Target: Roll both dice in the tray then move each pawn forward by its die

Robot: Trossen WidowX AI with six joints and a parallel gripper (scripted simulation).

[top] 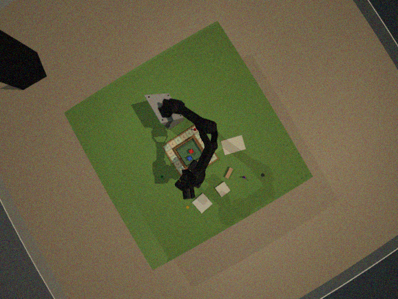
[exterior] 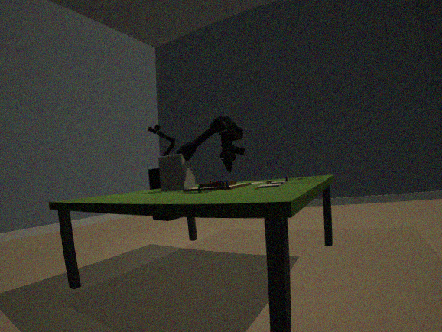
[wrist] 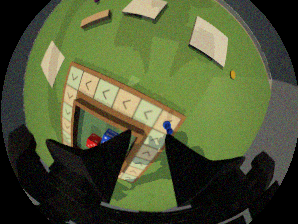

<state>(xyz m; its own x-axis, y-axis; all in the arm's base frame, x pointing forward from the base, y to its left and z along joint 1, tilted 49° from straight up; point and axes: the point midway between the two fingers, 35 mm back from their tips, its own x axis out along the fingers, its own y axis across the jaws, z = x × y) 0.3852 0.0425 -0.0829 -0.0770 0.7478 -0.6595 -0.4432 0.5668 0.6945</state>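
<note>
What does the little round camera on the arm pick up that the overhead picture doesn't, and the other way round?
Only the wrist view shows the arrows printed on the board's squares, and the blue pawn standing on the track just past the tip of the tool's right finger; the tool hangs half open, holding nothing.

Only the top view shows the whole arm, its grey base, the red pawn and the table's full green top.

Both show the board, the dice in the tray, pale cards and the wooden block.
</note>
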